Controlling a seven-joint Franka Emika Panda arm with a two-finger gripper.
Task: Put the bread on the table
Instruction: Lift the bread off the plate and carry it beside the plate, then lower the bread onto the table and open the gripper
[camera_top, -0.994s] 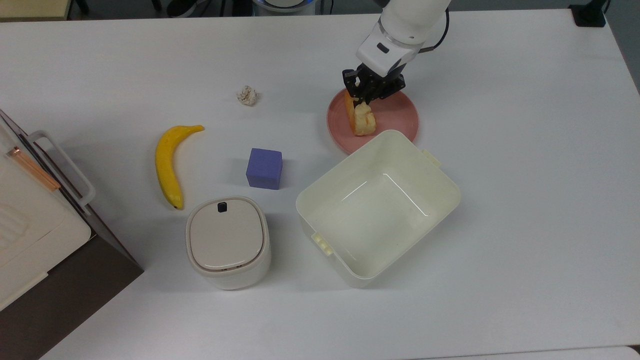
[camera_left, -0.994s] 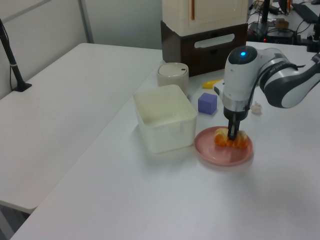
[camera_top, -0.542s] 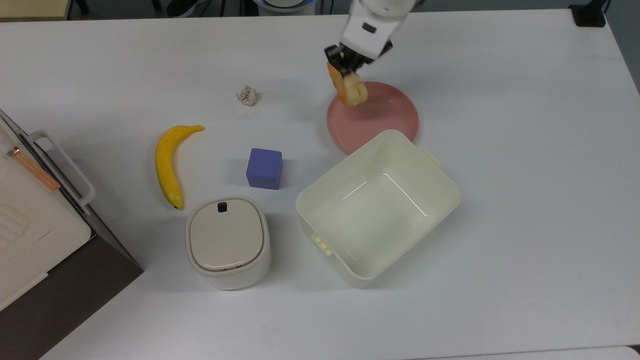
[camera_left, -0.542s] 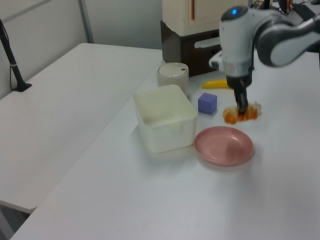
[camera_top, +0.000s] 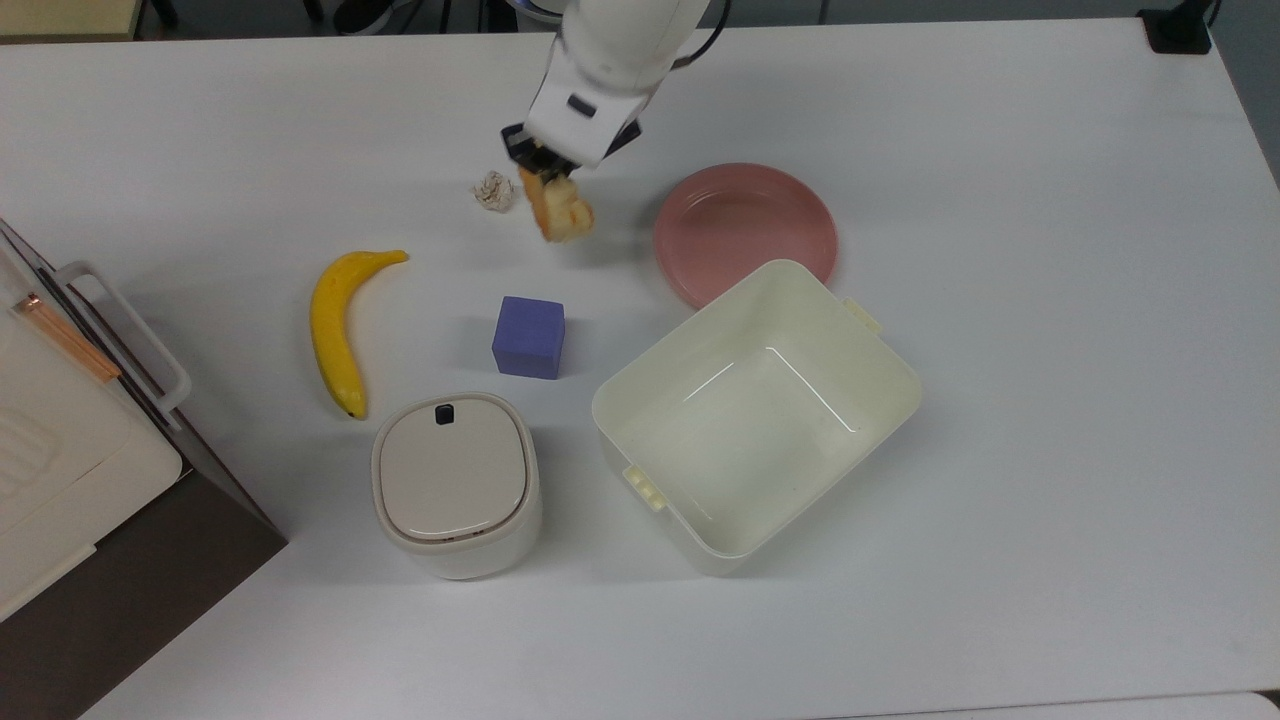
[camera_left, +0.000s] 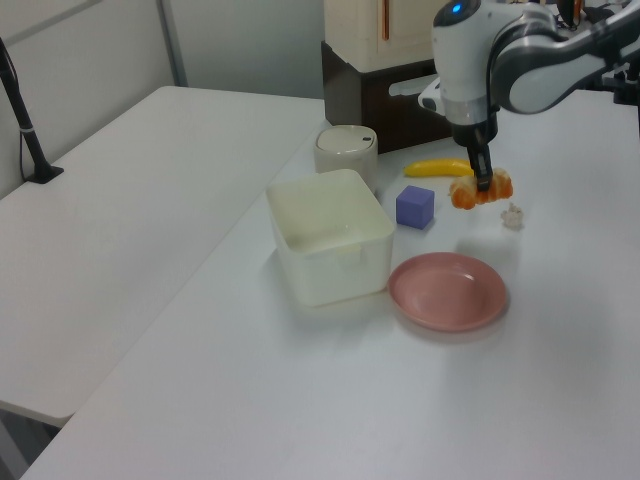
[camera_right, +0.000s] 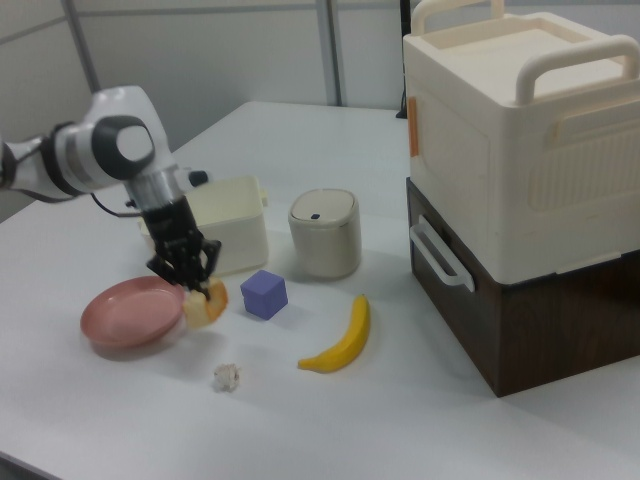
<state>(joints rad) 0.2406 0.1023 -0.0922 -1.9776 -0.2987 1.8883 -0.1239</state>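
1. Bread (camera_top: 559, 209) hangs from the gripper (camera_top: 547, 170), whose fingers are pinched tight on its upper end; it is off the pink plate (camera_top: 790, 215) and in the air above the table (camera_top: 1050, 300).
2. I'd call this the carry step: lifting looks done, setting down is not yet done.
3. Next, as I judge it, comes a descent onto bare tabletop, then a release, keeping clear of the paper ball (camera_top: 493, 191) just beside the bread in the top view.
4. From the right view, the gap under the bread (camera_right: 205, 303) shows plainly, with the ball (camera_right: 227, 376) well apart from it in front.
5. From the left view, the bread (camera_left: 480, 189) overlaps the banana (camera_left: 438, 168) behind, hiding how far apart they are.
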